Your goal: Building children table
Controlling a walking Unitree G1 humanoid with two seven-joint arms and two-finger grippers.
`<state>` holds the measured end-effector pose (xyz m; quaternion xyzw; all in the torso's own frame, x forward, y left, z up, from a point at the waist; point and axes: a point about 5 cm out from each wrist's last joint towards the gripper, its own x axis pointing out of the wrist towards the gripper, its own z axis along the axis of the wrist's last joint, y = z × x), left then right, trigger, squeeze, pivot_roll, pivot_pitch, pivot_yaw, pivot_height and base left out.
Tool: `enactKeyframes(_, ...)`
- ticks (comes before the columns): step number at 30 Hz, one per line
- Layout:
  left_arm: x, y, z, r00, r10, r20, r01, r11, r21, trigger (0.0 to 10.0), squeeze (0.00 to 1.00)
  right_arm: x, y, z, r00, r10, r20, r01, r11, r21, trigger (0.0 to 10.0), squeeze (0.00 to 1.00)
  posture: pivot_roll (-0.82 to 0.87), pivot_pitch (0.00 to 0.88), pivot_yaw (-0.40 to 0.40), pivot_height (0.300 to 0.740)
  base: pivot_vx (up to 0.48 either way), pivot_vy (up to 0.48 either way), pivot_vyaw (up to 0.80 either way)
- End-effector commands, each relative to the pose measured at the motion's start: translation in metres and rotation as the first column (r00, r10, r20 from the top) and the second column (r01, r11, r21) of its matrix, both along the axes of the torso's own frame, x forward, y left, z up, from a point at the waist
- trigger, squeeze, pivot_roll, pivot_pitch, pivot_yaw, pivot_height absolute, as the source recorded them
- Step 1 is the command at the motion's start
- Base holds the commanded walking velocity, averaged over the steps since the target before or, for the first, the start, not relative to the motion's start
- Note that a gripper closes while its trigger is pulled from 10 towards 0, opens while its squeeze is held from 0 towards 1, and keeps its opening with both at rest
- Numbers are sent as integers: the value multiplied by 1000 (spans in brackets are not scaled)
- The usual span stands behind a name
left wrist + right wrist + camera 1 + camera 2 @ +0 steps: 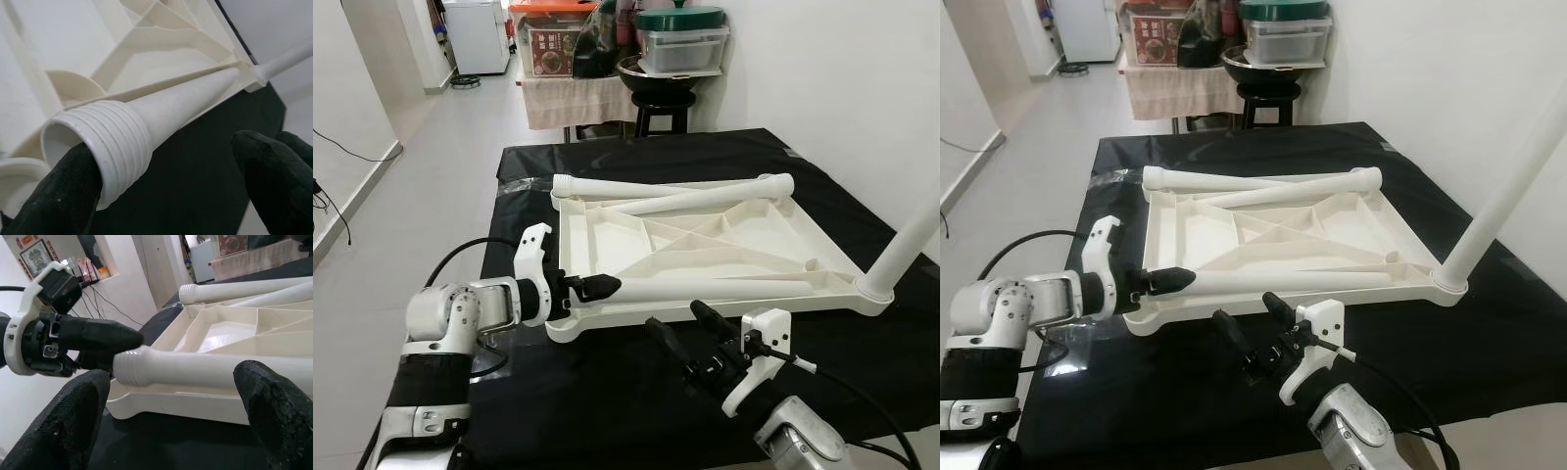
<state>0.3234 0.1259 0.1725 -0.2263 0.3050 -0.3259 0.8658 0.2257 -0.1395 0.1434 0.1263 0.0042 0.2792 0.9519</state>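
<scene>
Black sheeting (636,392) covers the work surface in a tiled room, with a stool and stacked food containers (681,39) against the far wall; on the sheeting lies the white plastic tabletop (636,230), upside down, its ribbed underside facing up; one table leg (913,240) already stands in the corner socket nearest the robot's right, and two more loose legs (675,186) rest across the far edge.

A fourth leg (724,287) lies along the near rim; the left gripper (599,287) is at its threaded end (110,147), one fingertip (58,196) inside the open hollow end and the other (276,171) well apart from it, so the jaws stand spread, not clamped; the right gripper (690,331) hovers just in front of the tabletop's near edge, its fingers spread wide with nothing between them.

That leg looks hollow, light and stiff, with a smooth tapered shaft that would likely slide between rubber pads; the ridged thread gives grip but needs to stay free for the socket, so the better hold is probably just beyond the threads on the thick part of the shaft; the tabletop seems rigid and may skid on the sheeting when pushed.
</scene>
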Motion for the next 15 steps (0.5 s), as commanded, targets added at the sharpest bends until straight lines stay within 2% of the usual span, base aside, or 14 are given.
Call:
enactKeyframes(1,1,-3,3,1000,-21,-7,21,999,-31,10000,0,-2,0,3,1000,0,2,0,1000,-3,10000,0,-75,0,28,740,0,0,0)
enactKeyframes(8,-2,-12,-2,997,-68,-40,62,988,-141,10000,0,-3,-1,4,1000,0,-2,0,1000,-26,10000,0,-83,0,26,740,0,0,0)
enactKeyframes(9,-1,-14,-2,997,-72,-38,65,985,-158,2275,0,-3,-1,4,1000,0,-2,0,1000,-28,10000,0,-87,0,25,740,0,0,0)
enactKeyframes(10,-1,-14,-2,997,-72,-38,65,985,-158,2275,0,-3,-1,4,1000,0,-2,0,1000,-28,10000,0,-87,0,25,740,0,0,0)
enactKeyframes(11,0,-15,-2,997,-71,-35,64,983,-172,627,0,-3,-1,5,1000,0,-3,0,1000,-30,10000,0,-88,0,24,740,0,0,0)
enactKeyframes(14,0,-16,-2,997,-71,-35,63,983,-175,627,0,-3,-1,5,1000,0,-4,-1,1000,-31,10000,0,-90,0,24,740,0,0,0)
enactKeyframes(15,1,-16,-1,998,-65,-28,58,981,-183,0,0,-3,-1,5,1000,2,-4,-2,999,-34,10000,0,-93,0,23,740,0,0,0)
